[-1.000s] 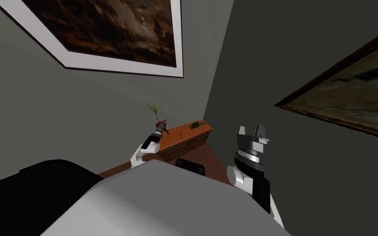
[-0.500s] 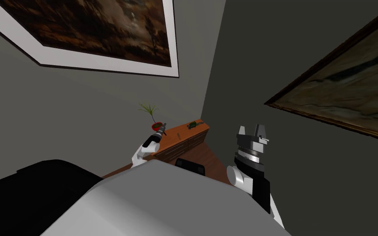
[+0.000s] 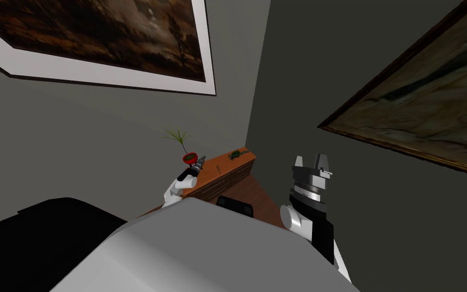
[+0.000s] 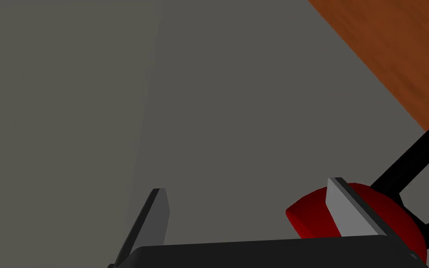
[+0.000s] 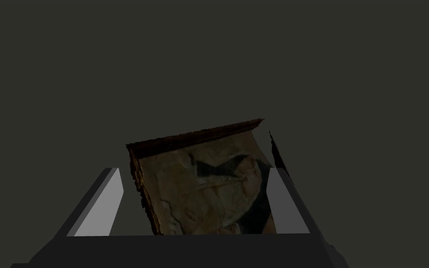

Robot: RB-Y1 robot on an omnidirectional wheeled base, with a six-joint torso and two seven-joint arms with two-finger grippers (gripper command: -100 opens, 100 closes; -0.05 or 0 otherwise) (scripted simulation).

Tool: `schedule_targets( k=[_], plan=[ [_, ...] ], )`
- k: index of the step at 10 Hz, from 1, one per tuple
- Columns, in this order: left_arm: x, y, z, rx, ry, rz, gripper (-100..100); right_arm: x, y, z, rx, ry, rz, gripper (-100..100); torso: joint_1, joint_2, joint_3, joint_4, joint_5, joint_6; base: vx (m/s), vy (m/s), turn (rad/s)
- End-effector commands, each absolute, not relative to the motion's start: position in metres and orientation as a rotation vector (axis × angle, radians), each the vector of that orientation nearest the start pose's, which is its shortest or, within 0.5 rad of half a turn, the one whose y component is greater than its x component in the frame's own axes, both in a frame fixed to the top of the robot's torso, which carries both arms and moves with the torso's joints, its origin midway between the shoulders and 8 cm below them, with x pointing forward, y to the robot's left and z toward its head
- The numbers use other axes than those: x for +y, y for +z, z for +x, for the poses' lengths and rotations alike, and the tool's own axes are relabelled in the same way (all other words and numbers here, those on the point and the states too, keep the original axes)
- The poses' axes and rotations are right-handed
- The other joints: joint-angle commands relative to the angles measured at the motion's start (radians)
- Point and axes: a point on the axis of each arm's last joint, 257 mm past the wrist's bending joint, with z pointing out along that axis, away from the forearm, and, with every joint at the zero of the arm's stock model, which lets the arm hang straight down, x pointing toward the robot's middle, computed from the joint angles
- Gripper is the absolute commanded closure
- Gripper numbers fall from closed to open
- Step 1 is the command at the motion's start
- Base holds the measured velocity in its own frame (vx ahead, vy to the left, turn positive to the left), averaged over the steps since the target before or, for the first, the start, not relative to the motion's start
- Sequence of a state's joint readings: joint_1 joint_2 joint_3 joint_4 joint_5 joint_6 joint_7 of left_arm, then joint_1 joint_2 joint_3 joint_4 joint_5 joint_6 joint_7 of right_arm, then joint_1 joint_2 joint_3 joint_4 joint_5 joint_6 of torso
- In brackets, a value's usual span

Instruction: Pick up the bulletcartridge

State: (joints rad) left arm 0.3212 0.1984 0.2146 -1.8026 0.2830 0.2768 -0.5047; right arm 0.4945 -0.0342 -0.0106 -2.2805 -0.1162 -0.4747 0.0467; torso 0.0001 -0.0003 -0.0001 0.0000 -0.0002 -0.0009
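In the head view a wooden sideboard [image 3: 227, 175] is seen set lengthwise against the grey left-hand wall [image 3: 101, 142], its far end reaching into the corner where the darker right-hand wall [image 3: 379, 213] begins. A wedge of brown floor [image 3: 258, 195] is left open between the sideboard's drawer front and that darker wall, while a black area [image 3: 35, 238] takes up the near left. On the top, a red pot [image 3: 189, 157] with a thin green plant [image 3: 177, 137] is placed at the near end by the wall edge, and a small green thing [image 3: 235, 154] lies at the far end. Between them, on bare wood and apart from both, a slim dark sliver is made out, taken here for the bulletcartridge [image 3: 218, 167], though it is too small for its form to be told. The left gripper [image 3: 200, 160] is held over the near end, just beside the pot. The right gripper [image 3: 310, 161] is raised in free space, well clear of the sideboard. In the left wrist view the left gripper [image 4: 246, 186] is shown spread wide with nothing between its fingers; the red pot [image 4: 311, 223] sits partly behind one finger [image 4: 348, 209], black stalks [image 4: 418, 158] rise from it, and the sideboard top's edge [image 4: 395, 51] is cut diagonally against the grey wall. In the right wrist view the right gripper [image 5: 195, 172] is likewise spread wide and empty.
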Motion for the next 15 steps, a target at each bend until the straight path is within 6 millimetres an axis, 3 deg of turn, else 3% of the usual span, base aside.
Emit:
schedule_targets(
  k=[1, 2, 5, 8, 15],
  plan=[
    [0.424, -0.321, 0.419, 1.553, -0.529, -1.231, -100, -0.293, 0.022, 0.346, 0.594, 1.321, 0.704, 0, 0.0, 0.0, 0.0, 0.0, 0.0, 0.0, 0.011, -0.011, -0.166],
    [0.424, -0.324, 0.417, 1.565, -0.524, -1.241, -100, -0.293, 0.022, 0.346, 0.594, 1.321, 0.704, 0, 0.0, 0.0, 0.0, 0.0, 0.0, 0.001, 0.013, -0.007, -0.108],
    [0.432, -0.369, 0.406, 1.68, -0.464, -1.312, -100, -0.293, 0.022, 0.346, 0.594, 1.321, 0.704, 0, 0.0, -0.001, 0.0, 0.0, 0.0, 0.0, 0.02, -0.011, -0.139],
    [0.434, -0.396, 0.395, 1.757, -0.43, -1.361, -100, -0.293, 0.022, 0.346, 0.594, 1.321, 0.704, 0, -0.001, -0.001, -0.001, 0.0, 0.0, 0.001, 0.019, -0.009, -0.143],
    [0.436, -0.475, 0.355, 1.997, -0.327, -1.504, -100, -0.293, 0.022, 0.346, 0.594, 1.321, 0.704, 0, 0.0, -0.001, -0.001, 0.0, 0.0, 0.0, 0.024, -0.007, -0.147]
  ],
)
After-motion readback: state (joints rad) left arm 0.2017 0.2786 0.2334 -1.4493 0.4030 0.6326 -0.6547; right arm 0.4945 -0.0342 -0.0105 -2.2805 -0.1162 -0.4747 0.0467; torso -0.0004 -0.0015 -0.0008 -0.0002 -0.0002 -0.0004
